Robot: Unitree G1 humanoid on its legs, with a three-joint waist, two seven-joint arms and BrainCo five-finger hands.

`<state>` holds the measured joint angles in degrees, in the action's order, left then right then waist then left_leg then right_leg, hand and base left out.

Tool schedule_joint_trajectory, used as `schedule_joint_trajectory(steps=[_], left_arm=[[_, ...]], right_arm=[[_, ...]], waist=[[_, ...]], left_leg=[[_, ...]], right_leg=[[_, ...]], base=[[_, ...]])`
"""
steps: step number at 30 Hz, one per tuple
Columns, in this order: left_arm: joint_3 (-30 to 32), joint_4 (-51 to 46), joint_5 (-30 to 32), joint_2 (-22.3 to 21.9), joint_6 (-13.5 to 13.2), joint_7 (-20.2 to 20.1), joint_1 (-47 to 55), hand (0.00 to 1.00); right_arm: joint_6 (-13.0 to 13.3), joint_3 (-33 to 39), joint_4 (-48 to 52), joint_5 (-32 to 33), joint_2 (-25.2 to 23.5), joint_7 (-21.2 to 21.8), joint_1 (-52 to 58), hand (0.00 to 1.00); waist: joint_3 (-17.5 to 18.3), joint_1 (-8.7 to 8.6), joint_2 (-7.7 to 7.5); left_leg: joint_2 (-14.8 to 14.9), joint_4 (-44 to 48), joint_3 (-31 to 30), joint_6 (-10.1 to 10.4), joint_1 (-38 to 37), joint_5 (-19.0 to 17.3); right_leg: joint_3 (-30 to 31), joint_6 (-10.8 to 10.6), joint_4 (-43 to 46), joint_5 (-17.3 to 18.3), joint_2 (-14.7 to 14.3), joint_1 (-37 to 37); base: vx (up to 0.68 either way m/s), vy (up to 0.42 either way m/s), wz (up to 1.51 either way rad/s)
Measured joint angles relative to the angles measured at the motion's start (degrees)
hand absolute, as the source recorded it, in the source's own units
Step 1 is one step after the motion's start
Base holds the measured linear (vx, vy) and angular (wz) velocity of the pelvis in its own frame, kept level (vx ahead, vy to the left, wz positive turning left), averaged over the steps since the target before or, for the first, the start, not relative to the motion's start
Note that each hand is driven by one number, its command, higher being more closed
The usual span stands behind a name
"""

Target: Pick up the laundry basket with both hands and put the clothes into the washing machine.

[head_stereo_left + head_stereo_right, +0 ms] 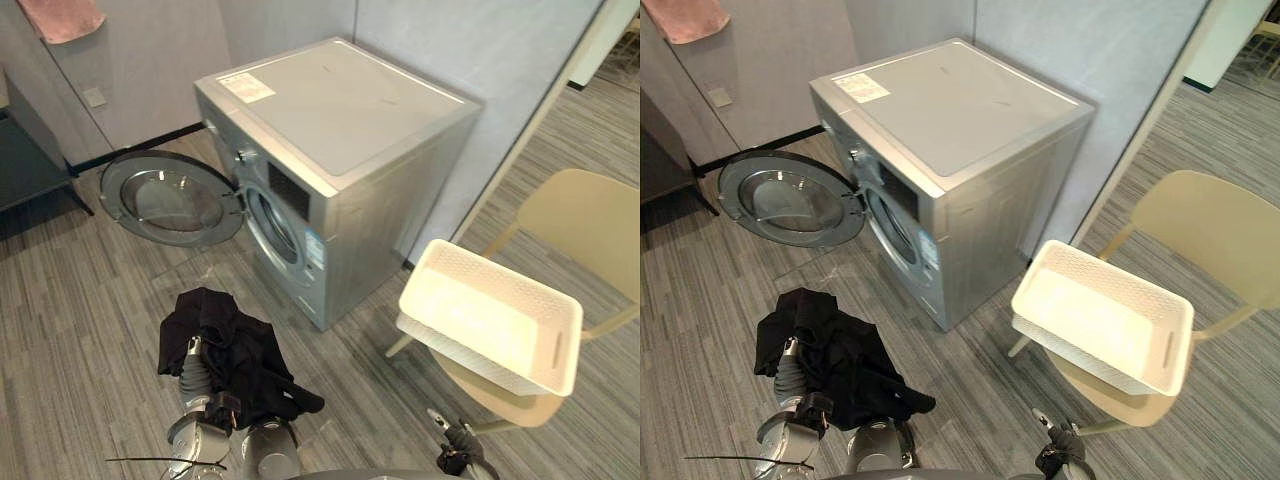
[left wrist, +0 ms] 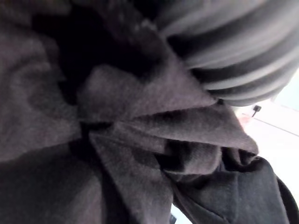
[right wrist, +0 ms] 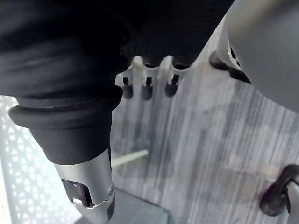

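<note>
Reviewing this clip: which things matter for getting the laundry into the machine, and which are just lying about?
For the job: black clothes, washing machine, its open door, white basket.
Lying about: beige chair under the basket, pink towel hanging up, dark table by the wall.

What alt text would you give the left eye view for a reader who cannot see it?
A black garment hangs over the left robot hand in front of a silver front-loading washing machine whose round door stands open. To the right, an empty white laundry basket rests on a beige chair.
</note>
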<state>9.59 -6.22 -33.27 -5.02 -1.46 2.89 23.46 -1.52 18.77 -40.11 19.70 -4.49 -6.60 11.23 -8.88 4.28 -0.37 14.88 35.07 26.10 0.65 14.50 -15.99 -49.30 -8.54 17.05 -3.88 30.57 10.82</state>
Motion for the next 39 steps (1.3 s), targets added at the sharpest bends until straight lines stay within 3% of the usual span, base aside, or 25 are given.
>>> schedule_joint_trajectory(steps=[1, 3, 5, 6, 9, 10, 12, 13, 15, 17, 20, 21, 24, 26, 27, 29, 30, 31, 32, 33, 35, 36, 37, 38, 39], left_arm=[[0.0, 0.0, 0.0, 0.0, 0.0, 0.0, 0.0, 1.00], [-0.5, 0.0, 0.2, 0.1, 0.0, 0.1, -0.5, 1.00], [-1.3, 0.4, 0.3, 0.3, -0.1, 0.5, -1.3, 1.00], [-2.3, 1.9, 0.5, 0.6, -0.5, 1.0, -2.9, 1.00], [-6.2, 6.6, 1.0, 1.5, -0.9, 0.9, -5.4, 1.00], [-8.8, 8.7, 2.1, 1.6, -0.7, 0.5, -6.8, 1.00], [-12.9, 12.6, 3.1, 1.6, 0.2, -0.5, -9.0, 1.00], [-14.2, 13.9, 3.1, 1.5, 0.5, -0.6, -9.6, 1.00], [-19.1, 16.9, 4.7, 1.3, 1.1, -1.7, -11.8, 1.00], [-22.1, 17.5, 5.0, 1.4, 1.1, -2.8, -13.2, 1.00], [-25.2, 17.5, 5.4, 1.7, 1.1, -4.1, -13.5, 1.00], [-26.6, 17.6, 5.4, 1.8, 1.1, -4.2, -13.3, 1.00], [-27.2, 17.0, 5.3, 1.9, 1.1, -4.2, -13.4, 1.00], [-27.0, 15.6, 5.0, 2.0, 1.1, -4.2, -12.8, 1.00], [-26.7, 14.5, 4.8, 2.0, 0.9, -4.2, -12.1, 1.00], [-24.1, 12.5, 4.6, 1.9, 0.7, -4.1, -9.9, 1.00], [-23.0, 12.5, 4.6, 1.8, 0.7, -4.0, -9.4, 1.00], [-20.9, 12.4, 4.1, 1.7, 0.7, -3.7, -8.8, 1.00], [-19.5, 12.4, 3.8, 1.9, 0.6, -3.3, -8.4, 1.00], [-18.6, 12.4, 2.7, 2.1, 0.6, -2.4, -7.4, 1.00], [-18.6, 11.6, 2.5, 1.8, 0.5, -1.4, -6.2, 1.00], [-19.9, 11.3, 2.5, 1.9, 0.5, -1.1, -5.7, 1.00], [-20.5, 11.3, 2.5, 1.9, 0.5, -1.1, -5.7, 1.00], [-21.8, 11.1, 2.5, 1.9, 0.6, -1.4, -5.6, 1.00], [-20.8, 11.2, 2.5, 2.4, 0.8, -1.2, -5.7, 1.00]], right_arm=[[-0.1, 0.2, 0.0, 0.0, 0.0, -0.1, -0.3, 0.00], [-0.3, 0.7, 0.0, 0.0, 0.0, -0.9, -1.1, 0.00], [-0.7, 1.0, 0.0, 0.0, 0.3, -0.9, -1.1, 0.00], [-1.0, 2.5, 0.6, 0.6, -0.2, -0.9, -0.7, 0.00], [-0.2, 4.5, 0.7, 2.6, -0.3, -0.7, 0.4, 0.00], [0.5, 5.7, 0.4, 4.3, -0.4, -0.7, 1.0, 0.00], [1.2, 8.6, -1.7, 6.3, -0.5, -0.7, 2.1, 0.00], [1.2, 9.7, -2.4, 7.0, -0.6, -0.7, 2.2, 0.00], [1.2, 12.5, -5.6, 9.0, -0.8, -0.8, 3.1, 0.00], [1.2, 14.1, -6.7, 10.1, -0.9, -0.8, 4.3, 0.00], [1.4, 15.0, -6.7, 11.3, -0.7, -1.0, 6.7, 0.00], [1.5, 15.2, -6.6, 11.4, -0.7, -1.0, 7.5, 0.00], [1.4, 14.2, -5.7, 11.9, -0.7, -1.0, 5.6, 0.00], [1.4, 13.7, -2.6, 11.8, -0.7, -1.0, 4.1, 0.00], [1.5, 13.2, -1.5, 11.8, -0.7, -1.0, 3.8, 0.00], [1.3, 11.9, 0.8, 12.0, -0.3, -2.9, 1.4, 0.00], [1.5, 12.0, 0.5, 12.0, -0.3, -3.8, 1.4, 0.00], [1.4, 10.9, 1.1, 11.8, -0.2, -3.9, 1.7, 0.00], [1.4, 9.3, 1.4, 11.7, -0.1, -3.7, 1.7, 0.00], [1.4, 7.5, 3.7, 11.7, 0.0, -4.4, 1.6, 0.00], [1.8, 5.4, 6.1, 11.0, 0.1, -4.5, 1.5, 0.00], [2.4, 4.4, 6.7, 10.3, 0.1, -4.6, 1.5, 0.00], [2.4, 4.4, 6.8, 9.7, 0.0, -4.6, 1.6, 0.00], [2.4, 4.6, 7.0, 9.1, 0.0, -4.6, 2.2, 0.00], [1.4, 3.1, 4.8, 9.1, 0.0, -4.4, 2.3, 0.00]], waist=[[0.2, 0.02, -0.18], [0.3, -0.28, 0.60], [0.0, -0.54, 1.18], [-0.2, -0.64, 1.85], [0.1, -4.07, 1.41], [0.0, -5.63, 0.62], [-0.7, -6.57, -0.16], [-0.5, -6.67, -1.07], [-0.4, -8.79, -0.07], [-0.2, -9.98, -0.10], [1.7, -10.92, -1.03], [2.8, -12.66, 0.52], [4.3, -13.00, 2.87], [3.5, -12.80, 3.13], [3.2, -12.53, 2.79], [2.8, -9.74, 3.35], [2.8, -9.03, 3.22], [2.7, -8.31, 2.79], [2.4, -8.07, 2.26], [2.2, -7.88, 1.71], [2.5, -6.58, 1.82], [3.1, -6.43, 2.83], [3.3, -6.80, 3.36], [4.1, -8.86, 4.47], [5.3, -9.63, 1.04]], left_leg=[[-1.3, 0.0, 0.2, -0.6, -0.1, -0.7], [-6.1, -1.8, 0.0, -2.5, -0.6, -2.0], [-8.8, -4.4, -1.8, -3.0, -1.8, -1.8], [-11.3, -9.1, -4.3, -4.9, -3.9, 0.5], [-17.0, -23.0, -10.8, -5.0, -9.5, 4.8], [-16.9, -22.9, -10.1, -4.8, -10.4, 4.7], [-19.1, -23.5, -11.3, -5.3, -12.4, 6.1], [-19.8, -24.3, -12.2, -5.5, -13.7, 6.0], [-20.5, -27.2, -16.8, -6.1, -16.3, 5.6], [-21.4, -30.4, -19.0, -5.9, -19.6, 5.7], [-23.4, -31.0, -21.7, -6.6, -24.0, 2.9], [-22.4, -29.2, -23.6, -5.7, -25.9, 0.3], [-20.4, -16.1, -21.0, -3.6, -23.2, 0.2], [-18.3, 6.7, -20.7, 6.8, -16.2, 5.1], [-17.0, 13.9, -20.0, 8.2, -13.5, 6.0], [-11.9, 29.8, -18.7, 7.4, -6.4, 5.4], [-10.2, 30.3, -18.6, 6.5, -4.6, 4.9], [-5.7, 27.7, -18.0, 3.8, -1.8, 3.3], [-2.8, 22.1, -18.4, 1.5, -1.0, 2.0], [-0.8, 9.0, -21.9, 0.1, -1.5, 1.2], [-0.4, -4.1, -28.8, 1.1, -4.1, 1.8], [0.9, -9.2, -30.6, 5.5, -4.8, 4.6], [1.3, -10.3, -29.4, 7.1, -4.4, 6.2], [0.6, -12.3, -27.0, 8.7, -3.9, 8.1], [-2.7, -11.3, -24.3, 8.0, -4.5, 6.5]], right_leg=[[0.7, 1.4, 0.1, -1.6, 1.2, -0.3], [4.3, 10.9, 3.2, -8.3, 5.5, -2.8], [12.7, 15.6, 8.9, -6.3, 4.9, -6.0], [23.9, 13.4, 16.5, 1.2, -0.9, -9.9], [33.5, 10.4, 28.2, 12.5, -13.6, -17.1], [33.6, 9.3, 30.3, 15.9, -17.3, -20.2], [34.7, 6.6, 29.6, 18.4, -20.1, -24.0], [35.3, 6.7, 28.1, 18.6, -21.3, -25.2], [36.0, 6.4, 18.9, 18.3, -26.8, -29.1], [35.0, 6.3, 11.7, 16.7, -28.5, -30.3], [34.0, 12.0, 7.2, 13.0, -28.4, -29.7], [32.5, 14.2, 7.6, 9.9, -28.7, -27.6], [32.0, 14.5, 6.8, 11.0, -30.0, -23.4], [33.1, 14.5, 2.9, 11.2, -31.0, -16.3], [34.3, 14.4, 1.6, 11.9, -31.6, -14.1], [41.0, 14.1, -1.7, 13.8, -33.4, -8.2], [42.4, 14.1, -2.2, 13.8, -33.4, -7.5], [45.4, 13.1, -3.2, 14.0, -33.2, -6.5], [48.2, 12.3, -3.2, 14.5, -32.8, -6.2], [53.1, 10.9, -2.6, 15.7, -31.8, -6.7], [58.6, 9.2, -0.4, 17.8, -31.2, -8.7], [61.5, 7.2, 0.7, 19.1, -31.2, -9.6], [61.9, 6.2, 0.9, 19.7, -30.9, -9.5], [61.2, 3.6, 1.2, 20.9, -29.8, -9.0], [61.7, 1.1, 2.7, 21.8, -25.4, -9.5]], base=[[0.07, 0.389, 0.23], [0.07, 0.404, 0.35], [0.11, 0.342, 0.58], [0.14, 0.268, 0.76], [0.17, 0.186, 1.48], [0.24, 0.072, 1.72], [0.19, 0.003, 1.23], [0.20, 0.025, 0.93], [0.28, 0.031, 0.97], [0.40, -0.025, 0.88], [0.48, -0.054, 0.54], [0.61, -0.074, 0.56], [0.76, -0.064, 0.06], [0.55, -0.027, -0.11], [0.39, 0.017, -0.38], [0.42, 0.075, -0.97], [0.31, 0.116, -1.27], [0.21, 0.118, -1.20], [0.34, 0.280, -1.70], [0.26, 0.296, -1.57], [0.19, 0.324, -1.68], [0.25, 0.472, -1.32], [0.27, 0.518, -0.58], [0.38, 0.657, 0.01], [0.32, 0.516, -0.05]])
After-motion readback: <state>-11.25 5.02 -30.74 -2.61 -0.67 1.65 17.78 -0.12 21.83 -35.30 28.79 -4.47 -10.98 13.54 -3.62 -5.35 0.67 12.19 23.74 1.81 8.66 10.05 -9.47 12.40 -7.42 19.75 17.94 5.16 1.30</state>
